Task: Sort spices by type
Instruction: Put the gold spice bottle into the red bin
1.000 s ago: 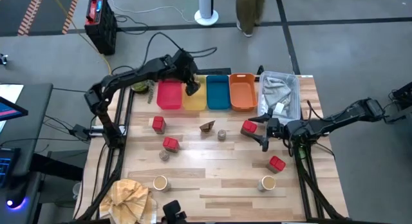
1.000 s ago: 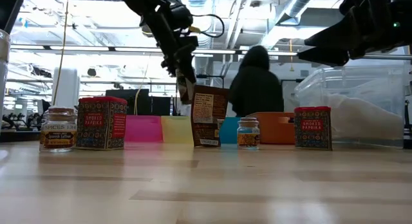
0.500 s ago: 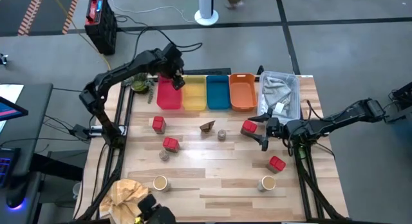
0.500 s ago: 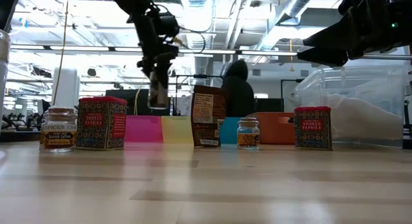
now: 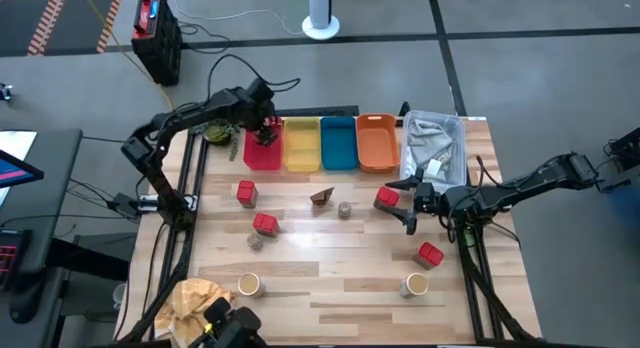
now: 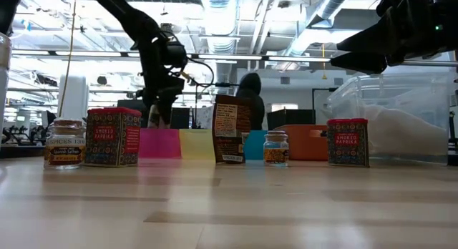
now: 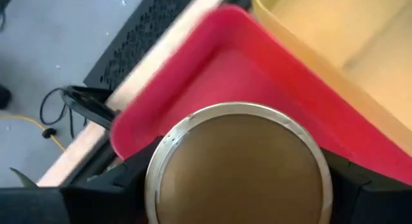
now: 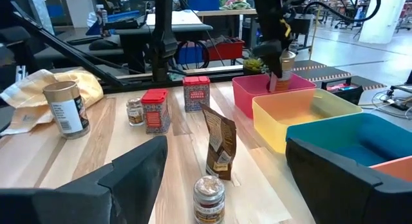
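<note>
My left gripper [image 5: 264,136] hangs over the red bin [image 5: 262,153], shut on a tan cylinder [image 7: 238,172] with a brown, silver-rimmed round end. My right gripper [image 5: 408,210] is open and hovers above a red pack [image 5: 387,198], touching nothing. Standing on the table are more red packs [image 5: 246,193] [image 5: 264,223] [image 5: 430,255], two tan cylinders [image 5: 248,284] [image 5: 416,284], a dark brown wedge [image 5: 321,197] and two small tins [image 5: 344,209] [image 5: 255,241]. My left gripper pinches the tan cylinder by its side wall [image 8: 281,74], one dark finger [image 7: 106,188] on either side. The fingers come from above, pointing down, along the cylinder. It hangs upright, round end [image 7: 238,166] facing the wrist camera, its lower end behind the red bin's rim [image 8: 270,92].
Yellow [image 5: 302,146], blue [image 5: 338,143] and orange [image 5: 376,141] bins sit in a row right of the red one at the far edge. A clear tub with grey cloth [image 5: 435,150] stands at the far right. Crumpled tan paper [image 5: 198,306] lies at the near left corner.
My left gripper has carried the tan cylinder toward the table's left, from over the yellow bin to over the red bin, and has come down into it. My right arm has kept still. A person beyond the far edge has walked on.
</note>
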### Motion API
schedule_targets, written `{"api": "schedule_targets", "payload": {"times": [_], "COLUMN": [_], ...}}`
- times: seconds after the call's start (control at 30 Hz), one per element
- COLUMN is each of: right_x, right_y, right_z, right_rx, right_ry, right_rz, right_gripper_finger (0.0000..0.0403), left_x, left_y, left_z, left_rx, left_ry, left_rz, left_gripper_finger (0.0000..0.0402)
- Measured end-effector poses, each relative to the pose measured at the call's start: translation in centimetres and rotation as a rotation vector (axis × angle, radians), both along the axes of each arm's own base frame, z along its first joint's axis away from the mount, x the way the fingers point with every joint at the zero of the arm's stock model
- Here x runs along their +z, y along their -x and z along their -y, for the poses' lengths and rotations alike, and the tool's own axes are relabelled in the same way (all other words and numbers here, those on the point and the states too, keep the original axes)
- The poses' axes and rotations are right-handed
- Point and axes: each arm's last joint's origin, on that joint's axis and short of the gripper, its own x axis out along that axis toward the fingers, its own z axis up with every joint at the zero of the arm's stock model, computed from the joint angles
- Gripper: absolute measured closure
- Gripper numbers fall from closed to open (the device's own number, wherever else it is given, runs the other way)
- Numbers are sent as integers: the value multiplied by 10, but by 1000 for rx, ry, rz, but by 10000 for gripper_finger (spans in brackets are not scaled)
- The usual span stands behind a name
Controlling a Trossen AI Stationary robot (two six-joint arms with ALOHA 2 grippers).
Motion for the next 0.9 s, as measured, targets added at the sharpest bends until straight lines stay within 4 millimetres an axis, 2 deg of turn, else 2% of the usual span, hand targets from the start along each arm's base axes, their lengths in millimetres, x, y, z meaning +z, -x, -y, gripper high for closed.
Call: {"api": "schedule_targets", "payload": {"times": [0.1,0.2,0.3,0.5,0.6,0.77,0.9], "right_x": [0,0,0,0,0,0,0], "right_y": [0,0,0,0,0,0,0], "right_z": [0,-1,-2,-1,-1,-1,-1], "right_rx": [2,9,11,10,10,8,10], "right_ry": [-5,-7,-4,-3,-4,-14,0], "right_rz": [1,0,-1,-2,-2,-2,-4], "right_gripper_finger": [49,49,49,49,49,49,49], "left_x": [-5,-13,-11,14,28,52,72], "left_y": [1,3,3,-4,-10,-23,-28], "left_z": [0,2,3,3,10,45,99], "left_rx": [7,20,25,5,-43,-162,-292], "left_ry": [0,21,33,18,-28,-83,-104], "left_rz": [7,3,-5,0,30,73,131], "left_gripper_finger": [125,75,39,31,32,32,32]}}
